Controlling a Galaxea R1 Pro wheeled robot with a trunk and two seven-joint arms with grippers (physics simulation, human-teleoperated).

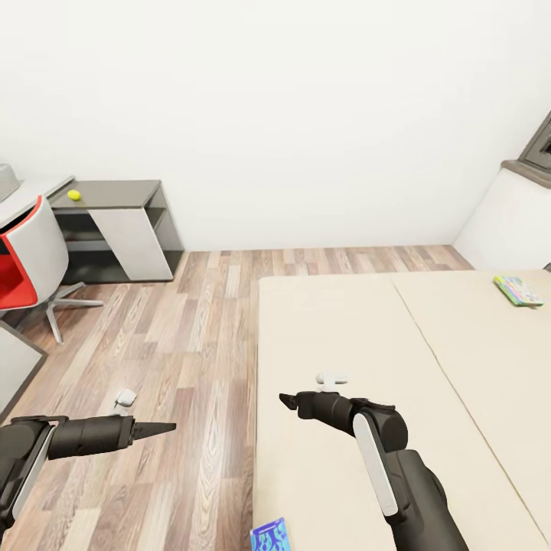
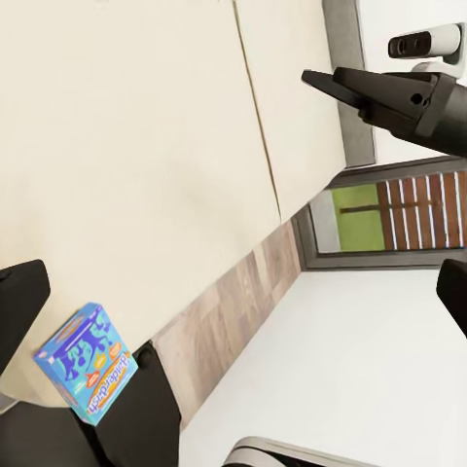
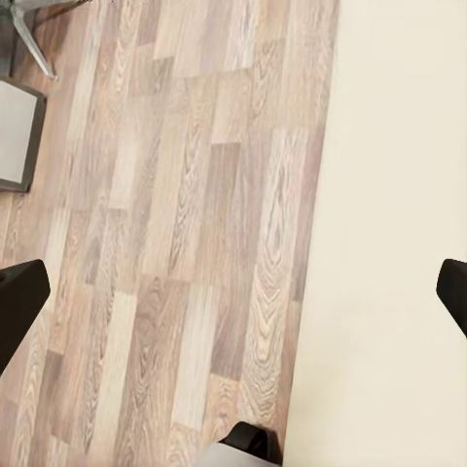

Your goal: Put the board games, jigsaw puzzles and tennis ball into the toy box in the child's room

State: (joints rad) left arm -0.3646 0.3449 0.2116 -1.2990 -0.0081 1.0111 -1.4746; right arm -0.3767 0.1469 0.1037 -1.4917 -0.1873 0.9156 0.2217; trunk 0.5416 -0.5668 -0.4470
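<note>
A blue cartoon board game lies on the beige bed at its near edge, below my right arm; in the left wrist view the same blue box rests on the mattress. A second, green-edged board game lies at the bed's far right. The tennis ball sits on the dark grey part of the table at the back left. A light grey corner, maybe the toy box, shows at the left edge. My left gripper hangs open over the floor. My right gripper is open above the bed's left edge, holding nothing.
A red and white swivel chair stands before the table. Wood-plank floor runs between table and bed. A grey furniture corner juts in at the left. A dark-framed window is at the far right.
</note>
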